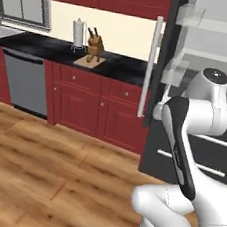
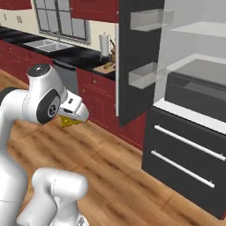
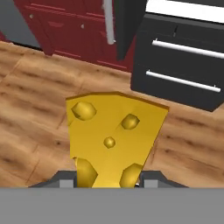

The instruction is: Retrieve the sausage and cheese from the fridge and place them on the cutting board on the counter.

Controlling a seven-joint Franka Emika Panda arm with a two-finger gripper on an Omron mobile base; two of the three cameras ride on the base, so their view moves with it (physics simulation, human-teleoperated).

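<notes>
Hand (image 3: pixel 107 183) squeezing cheese (image 3: pixel 111 135) between two fingers, holding it up over wood floor (image 3: pixel 35 109), pointing down. Arm bending low, hand hanging in front of open fridge (image 2: pixel 185 145). Cutting board (image 1: pixel 90 60) sitting on surface (image 1: pixel 53 47), far left of fridge.

Arm folded back on itself, elbow joint raised, forearm angling down and forward from it. Gripper (image 3: pixel 108 180) low in front of the base, pointing forward and down. Jaws partly closed, one finger each side of the cheese (image 3: pixel 111 135), clamping its narrow end; wedge projects ahead of the fingertips.
</notes>
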